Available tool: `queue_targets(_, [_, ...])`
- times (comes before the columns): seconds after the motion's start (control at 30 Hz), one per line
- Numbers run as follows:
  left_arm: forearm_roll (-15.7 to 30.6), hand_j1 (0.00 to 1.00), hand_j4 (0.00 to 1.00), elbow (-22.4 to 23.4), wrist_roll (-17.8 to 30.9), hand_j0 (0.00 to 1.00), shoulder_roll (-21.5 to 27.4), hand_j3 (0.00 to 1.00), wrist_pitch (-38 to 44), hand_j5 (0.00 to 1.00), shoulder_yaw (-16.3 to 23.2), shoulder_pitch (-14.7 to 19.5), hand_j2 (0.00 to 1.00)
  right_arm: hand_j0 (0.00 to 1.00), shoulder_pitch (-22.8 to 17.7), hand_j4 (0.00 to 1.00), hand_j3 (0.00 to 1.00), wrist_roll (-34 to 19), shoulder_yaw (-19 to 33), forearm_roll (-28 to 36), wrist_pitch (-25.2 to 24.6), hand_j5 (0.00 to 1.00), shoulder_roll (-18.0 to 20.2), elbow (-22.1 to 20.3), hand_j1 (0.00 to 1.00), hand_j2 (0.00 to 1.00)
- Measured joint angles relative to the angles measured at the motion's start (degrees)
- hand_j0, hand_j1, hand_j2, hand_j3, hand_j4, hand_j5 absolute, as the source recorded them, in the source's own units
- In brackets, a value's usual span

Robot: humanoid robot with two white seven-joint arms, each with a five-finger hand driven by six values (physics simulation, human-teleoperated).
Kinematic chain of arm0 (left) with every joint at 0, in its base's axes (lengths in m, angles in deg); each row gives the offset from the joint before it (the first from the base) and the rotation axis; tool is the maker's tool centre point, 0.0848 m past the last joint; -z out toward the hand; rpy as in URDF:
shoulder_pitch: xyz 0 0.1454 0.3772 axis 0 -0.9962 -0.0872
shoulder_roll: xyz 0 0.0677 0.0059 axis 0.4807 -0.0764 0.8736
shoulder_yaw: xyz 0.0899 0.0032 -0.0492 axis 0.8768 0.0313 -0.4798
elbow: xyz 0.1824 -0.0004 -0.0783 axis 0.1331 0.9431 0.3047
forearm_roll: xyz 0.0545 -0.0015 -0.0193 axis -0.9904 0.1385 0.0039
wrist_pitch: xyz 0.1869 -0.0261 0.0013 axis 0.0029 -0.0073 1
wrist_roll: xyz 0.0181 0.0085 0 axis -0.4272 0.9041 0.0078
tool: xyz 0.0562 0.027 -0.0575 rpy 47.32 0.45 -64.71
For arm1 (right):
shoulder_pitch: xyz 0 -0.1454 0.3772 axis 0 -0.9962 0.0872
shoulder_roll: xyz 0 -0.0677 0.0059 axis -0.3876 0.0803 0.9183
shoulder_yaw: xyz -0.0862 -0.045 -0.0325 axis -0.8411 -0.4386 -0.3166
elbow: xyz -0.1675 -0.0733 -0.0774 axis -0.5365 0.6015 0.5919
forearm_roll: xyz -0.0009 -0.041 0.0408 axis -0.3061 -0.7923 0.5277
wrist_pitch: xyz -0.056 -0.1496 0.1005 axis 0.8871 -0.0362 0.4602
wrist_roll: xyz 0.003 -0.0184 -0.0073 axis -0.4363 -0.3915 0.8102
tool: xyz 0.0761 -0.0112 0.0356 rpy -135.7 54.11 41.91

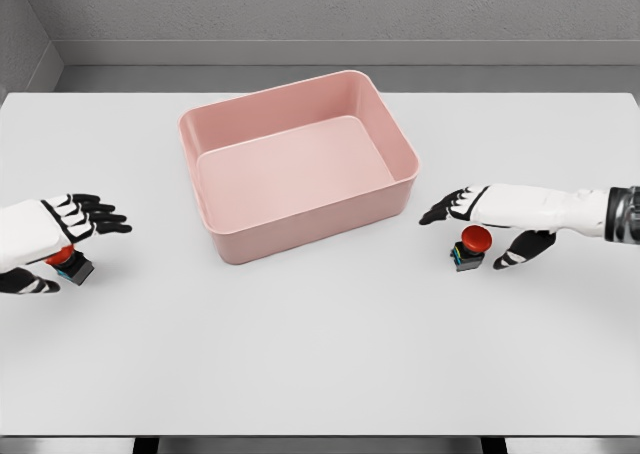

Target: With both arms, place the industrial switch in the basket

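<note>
My left hand (62,236) and right hand (490,222) hover spread over a switch (72,263) and another switch (471,247), gripping nothing. The pink basket (300,229) sits between, reachable from both sides.

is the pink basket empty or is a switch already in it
Empty: the pink basket shows only bare floor; both switches sit on the table outside it.

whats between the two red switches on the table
In the head view, only bare white table lies between the left switch and right switch; the pink basket sits farther back.
</note>
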Motion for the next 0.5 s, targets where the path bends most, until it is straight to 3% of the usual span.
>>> queue_targets(0.5, [-2.5,1.00,1.00,6.7,-0.9,1.00,-3.0,1.00,0.0,1.00,0.2,-0.2,1.00,0.97,-0.5,0.97,0.97,0.0,-1.1,-0.9,0.0,0.97,-1.7,2.9,0.97,0.97])
